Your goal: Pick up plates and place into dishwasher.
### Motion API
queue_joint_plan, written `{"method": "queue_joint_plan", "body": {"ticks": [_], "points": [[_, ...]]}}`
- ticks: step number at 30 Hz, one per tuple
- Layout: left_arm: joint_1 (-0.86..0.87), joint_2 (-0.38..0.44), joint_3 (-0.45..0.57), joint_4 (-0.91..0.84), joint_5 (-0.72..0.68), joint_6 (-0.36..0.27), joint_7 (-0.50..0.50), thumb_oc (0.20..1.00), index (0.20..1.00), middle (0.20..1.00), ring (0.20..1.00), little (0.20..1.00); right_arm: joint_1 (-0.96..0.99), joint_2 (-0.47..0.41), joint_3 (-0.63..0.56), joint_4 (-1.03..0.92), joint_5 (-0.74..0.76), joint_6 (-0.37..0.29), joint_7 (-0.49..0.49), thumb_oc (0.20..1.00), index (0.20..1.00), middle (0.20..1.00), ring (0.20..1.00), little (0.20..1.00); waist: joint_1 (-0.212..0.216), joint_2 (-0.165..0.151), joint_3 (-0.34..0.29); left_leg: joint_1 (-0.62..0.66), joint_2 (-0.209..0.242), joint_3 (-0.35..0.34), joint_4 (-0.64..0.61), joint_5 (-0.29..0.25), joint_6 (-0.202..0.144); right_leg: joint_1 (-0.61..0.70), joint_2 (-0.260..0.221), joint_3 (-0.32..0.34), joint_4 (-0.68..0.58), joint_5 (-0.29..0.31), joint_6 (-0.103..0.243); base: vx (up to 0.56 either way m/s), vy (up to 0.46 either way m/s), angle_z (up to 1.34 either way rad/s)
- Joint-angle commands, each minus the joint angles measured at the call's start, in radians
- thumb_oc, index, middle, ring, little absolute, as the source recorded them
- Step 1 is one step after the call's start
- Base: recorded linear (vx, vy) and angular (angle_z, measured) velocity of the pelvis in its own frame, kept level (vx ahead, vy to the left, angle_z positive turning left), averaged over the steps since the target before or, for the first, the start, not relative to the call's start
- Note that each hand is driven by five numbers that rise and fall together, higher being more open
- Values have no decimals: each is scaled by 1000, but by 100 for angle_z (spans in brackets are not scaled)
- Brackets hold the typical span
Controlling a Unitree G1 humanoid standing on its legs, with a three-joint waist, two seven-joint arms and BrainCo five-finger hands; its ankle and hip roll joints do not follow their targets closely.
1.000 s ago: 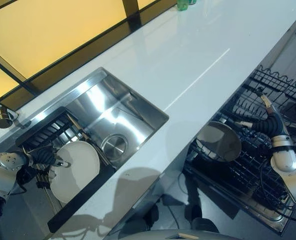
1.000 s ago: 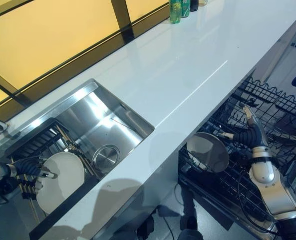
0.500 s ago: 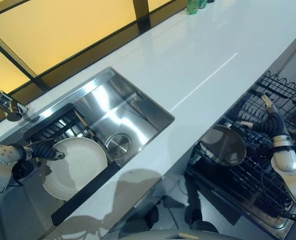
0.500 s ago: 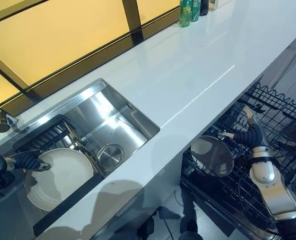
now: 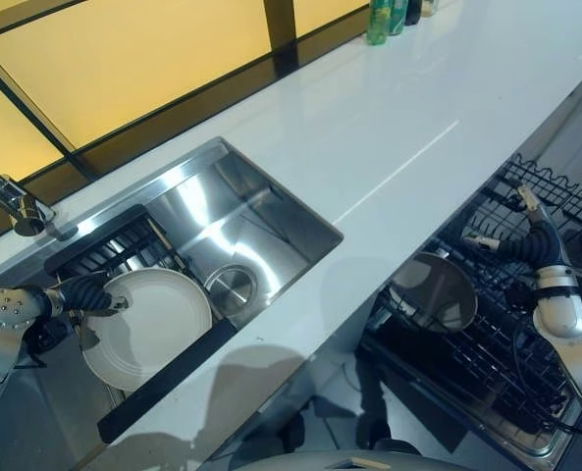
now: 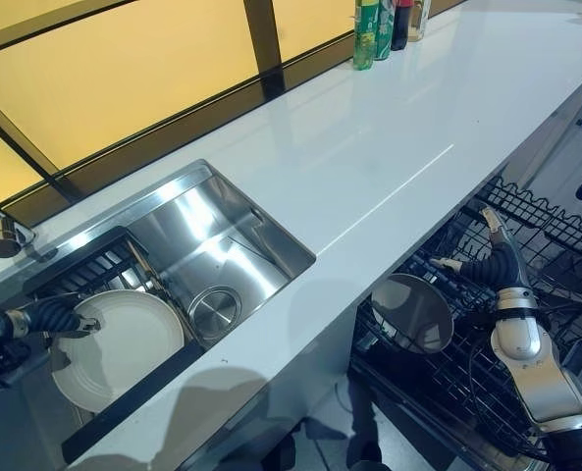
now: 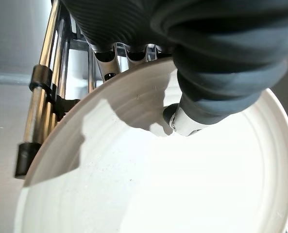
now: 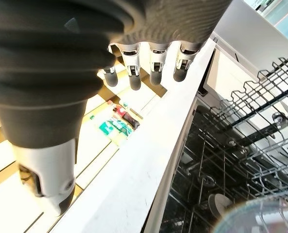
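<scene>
A white plate [image 5: 148,329] leans in the black dish rack [image 5: 104,250] inside the sink. My left hand [image 5: 86,294] is shut on its far rim: in the left wrist view the thumb [image 7: 182,121] presses on the plate's face [image 7: 182,194] and the fingers curl behind the edge. Another plate [image 6: 411,312], grey in the shade, stands on edge in the pulled-out dishwasher rack [image 6: 467,383]. My right hand [image 6: 492,260] hovers just right of that plate with fingers [image 8: 156,63] straight and holds nothing.
The steel sink [image 5: 261,221] with a round drain [image 5: 230,287] lies right of the dish rack. A faucet [image 5: 11,201] stands at the far left. The white counter [image 5: 389,128] separates sink and dishwasher. Bottles [image 6: 379,25] stand at the counter's far edge.
The left hand has tipped the white plate so that more of its face shows. The camera has shifted a little. The right hand stays by the plate in the dishwasher rack.
</scene>
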Motion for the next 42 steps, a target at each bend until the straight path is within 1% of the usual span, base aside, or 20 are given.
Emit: {"method": "queue_joint_plan", "body": {"ticks": [1, 3, 5, 9, 14, 19, 21, 23, 26, 28, 29, 31, 32, 33, 35, 36, 38, 39, 40, 42], "points": [[14, 33, 122, -72, -11, -104, 173, 200, 200, 200, 200, 200, 4, -23, -43, -69, -7, -55, -27, 1000, 1000, 1000, 1000, 1000, 32, -38, -96, -83, 7, 26, 55, -19, 2, -64, -81, -4, 190, -131, 64, -74, -37, 1], [14, 22, 173, -93, 36, -193, 283, 200, 200, 200, 200, 200, 0, -4, -54, -63, -21, -55, -34, 1000, 1000, 1000, 1000, 1000, 43, -43, -102, -83, 8, 21, 48, -15, 1, -60, -79, -11, 189, -134, 62, -79, -34, 1], [11, 0, 203, -111, 65, -248, 371, 200, 200, 200, 200, 200, -9, 14, -59, -62, -37, -51, -43, 1000, 1000, 1000, 1000, 1000, 47, -48, -107, -81, 9, 20, 40, -12, 0, -57, -79, -16, 188, -137, 59, -75, -28, 0], [10, -66, 259, -181, 129, -345, 533, 200, 200, 200, 200, 200, -18, 52, -84, -57, -69, -68, -89, 1000, 1000, 1000, 1000, 1000, 57, -57, -120, -78, 14, 18, 27, -9, -4, -53, -77, -26, 189, -144, 56, -79, -30, 2], [16, -89, 308, -255, 157, -442, 688, 200, 200, 200, 200, 200, -39, 61, -137, -91, -89, -85, -167, 1000, 1000, 1000, 1000, 1000, 64, -61, -131, -75, 20, 14, 13, -5, -9, -50, -71, -31, 192, -152, 51, -72, -23, 0], [-5, -104, 316, -310, 171, -507, 791, 200, 200, 200, 200, 200, -74, 49, -172, -151, -101, -126, -242, 1000, 1000, 1000, 1000, 1000, 69, -66, -145, -69, 23, 12, 0, -3, -12, -42, -66, -34, 188, -156, 51, -52, -23, 1], [-37, -102, 296, -335, 156, -513, 832, 200, 200, 200, 200, 200, -107, 31, -169, -173, -90, -150, -244, 1000, 1000, 1000, 1000, 1000, 73, -69, -149, -69, 20, 8, 0, -4, -12, -40, -65, -36, 188, -157, 51, -53, -25, 1], [-75, -107, 271, -354, 143, -532, 850, 200, 200, 200, 200, 200, -149, 13, -158, -198, -81, -163, -227, 1000, 1000, 1000, 1000, 1000, 78, -73, -155, -70, 17, 2, 0, -5, -12, -40, -64, -38, 188, -157, 50, -50, -24, 2], [-145, -135, 199, -390, 140, -551, 867, 200, 200, 200, 200, 200, -255, 8, -79, -249, -67, -171, -167, 1000, 1000, 1000, 1000, 1000, 88, -79, -163, -70, 13, -10, -1, -4, -12, -37, -60, -42, 187, -158, 49, -34, -24, 5], [-204, -168, 128, -412, 146, -566, 865, 200, 200, 200, 200, 200, -327, 21, -5, -271, -60, -188, -114, 1000, 1000, 1000, 1000, 1000, 92, -85, -167, -69, 12, -16, -4, -3, -14, -32, -57, -45, 183, -158, 47, -54, -24, 7], [-229, -181, 100, -418, 134, -572, 856, 200, 200, 200, 200, 200, -351, 26, 17, -275, -52, -198, -89, 1000, 1000, 1000, 1000, 1000, 94, -85, -166, -78, 12, -18, 0, 8, -12, -37, -57, -48, 181, -144, 45, -36, -32, 11], [-282, -227, 31, -435, 109, -593, 846, 200, 200, 200, 200, 200, -406, 48, 79, -286, -18, -214, -23, 1000, 1000, 1000, 1000, 1000, 97, -91, -175, -73, 12, -24, -9, 1, -14, -31, -53, -49, 178, -156, 45, -41, -25, 12], [-311, -249, -10, -434, 119, -595, 849, 200, 200, 200, 200, 200, -436, 66, 113, -284, -16, -217, -6, 1000, 1000, 1000, 1000, 1000, 98, -90, -173, -79, 12, -25, -6, 11, -13, -34, -52, -52, 179, -147, 43, -31, -13, 7], [-339, -274, -53, -432, 117, -598, 853, 200, 200, 200, 200, 200, -461, 88, 149, -281, -21, -225, 4, 1000, 1000, 1000, 1000, 1000, 98, -93, -178, -71, 12, -28, -13, 2, -15, -27, -51, -52, 180, -161, 42, 0, 0, 0], [-374, -314, -106, -431, 124, -610, 864, 200, 200, 200, 200, 200, -495, 119, 195, -279, 9, -236, 31, 1000, 1000, 1000, 1000, 1000, 99, -93, -181, -70, 12, -32, -15, 4, -14, -25, -48, -54, 180, -162, 40, -25, -1, 2], [-401, -342, -146, -424, 140, -606, 870, 200, 200, 200, 200, 200, -514, 152, 228, -274, 26, -238, 54, 1000, 1000, 1000, 1000, 1000, 100, -92, -180, -76, 11, -33, -12, 12, -12, -28, -46, -55, 180, -153, 38, -46, -6, 8], [-428, -368, -190, -417, 142, -611, 875, 200, 200, 200, 200, 200, -528, 187, 266, -269, 45, -235, 83, 1000, 1000, 1000, 1000, 1000, 101, -93, -182, -76, 10, -34, -15, 14, -10, -26, -45, -57, 180, -154, 38, -27, -22, 7], [-445, -389, -217, -422, 153, -602, 869, 200, 200, 200, 200, 200, -537, 212, 296, -274, 53, -222, 96, 1000, 1000, 1000, 1000, 1000, 102, -93, -183, -77, 11, -34, -17, 15, -10, -25, -45, -60, 180, -154, 38, 31, -47, 4], [-453, -395, -237, -423, 161, -601, 872, 200, 200, 200, 200, 200, -543, 227, 320, -276, 53, -218, 106, 1000, 1000, 1000, 1000, 1000, 103, -95, -185, -69, 11, -33, -22, 6, -12, -19, -46, -61, 181, -167, 39, 25, -45, 4], [-472, -408, -271, -419, 181, -598, 879, 200, 200, 200, 200, 200, -561, 255, 362, -286, 59, -208, 122, 1000, 1000, 1000, 1000, 1000, 105, -95, -185, -71, 11, -32, -22, 7, -13, -18, -47, -64, 183, -169, 39, 6, -29, 3]]}}
